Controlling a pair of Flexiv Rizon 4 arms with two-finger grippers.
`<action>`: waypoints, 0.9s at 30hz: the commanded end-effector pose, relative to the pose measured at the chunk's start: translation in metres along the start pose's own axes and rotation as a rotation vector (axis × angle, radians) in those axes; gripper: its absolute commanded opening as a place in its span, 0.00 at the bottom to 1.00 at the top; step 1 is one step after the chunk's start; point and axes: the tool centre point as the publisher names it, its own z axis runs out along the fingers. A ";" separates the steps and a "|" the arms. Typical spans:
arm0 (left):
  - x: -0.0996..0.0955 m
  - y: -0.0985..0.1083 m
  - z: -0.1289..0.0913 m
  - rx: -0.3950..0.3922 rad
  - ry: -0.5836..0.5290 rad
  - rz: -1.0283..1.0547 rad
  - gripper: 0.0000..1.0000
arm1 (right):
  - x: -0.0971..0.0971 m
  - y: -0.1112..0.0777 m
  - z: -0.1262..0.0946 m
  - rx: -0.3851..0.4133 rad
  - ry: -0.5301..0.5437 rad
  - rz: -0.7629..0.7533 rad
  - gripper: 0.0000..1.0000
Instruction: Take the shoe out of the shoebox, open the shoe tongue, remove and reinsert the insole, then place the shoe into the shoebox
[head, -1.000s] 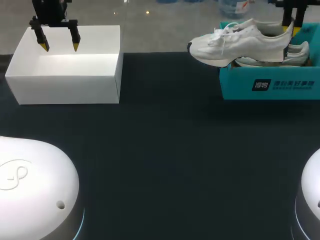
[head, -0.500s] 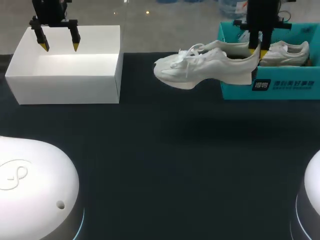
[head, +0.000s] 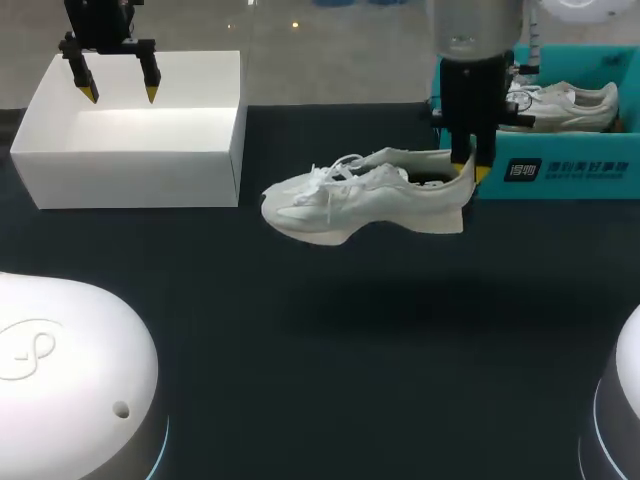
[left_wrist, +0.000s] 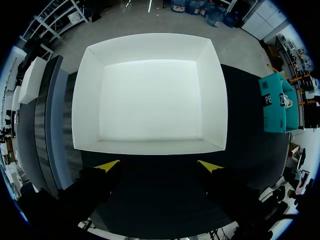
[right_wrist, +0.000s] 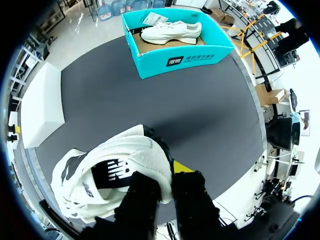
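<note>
- The right gripper (head: 470, 167), just right of centre in the upper half of the head view, is clamped on the heel collar of the shoe (head: 350, 200). One finger is inside the opening and one is on the outer back.
- The shoe hangs from that heel grip. Its long axis runs almost level across the frame, with the heel at the right under the gripper and the toe pointing toward the frame's left.
- A soft shadow on the table (head: 330, 360) below suggests that the sole is off the surface, though how high cannot be judged.
- The teal shoebox (head: 560, 178) sits at the upper right, just beside and behind the held heel. A second shoe (head: 560, 100) lies inside it.
- The left gripper (head: 120, 95) is at the upper left, its fingers spread wide and holding nothing. It is above the open white box (head: 130, 165) and well apart from the shoe.
- The relation that matters is that the toe, laces and tongue all lie on the left-arm side of the grip, and the shoe's opening faces up next to the right gripper.
- Judged from this, the shoe would go down on the bare middle of the table with the toe toward the frame's left. The idle left arm would then have the shorter reach to the tongue, while the right arm is the nearer one at the heel.
</note>
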 end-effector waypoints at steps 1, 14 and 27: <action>0.000 0.000 0.000 0.000 0.000 0.000 1.00 | 0.003 -0.004 0.004 0.001 0.002 0.004 0.00; 0.000 0.000 0.000 0.000 0.000 0.000 1.00 | 0.003 -0.004 0.004 0.001 0.002 0.004 0.00; 0.000 0.000 0.000 0.000 0.000 0.000 1.00 | 0.004 -0.020 0.025 0.025 -0.012 -0.016 0.00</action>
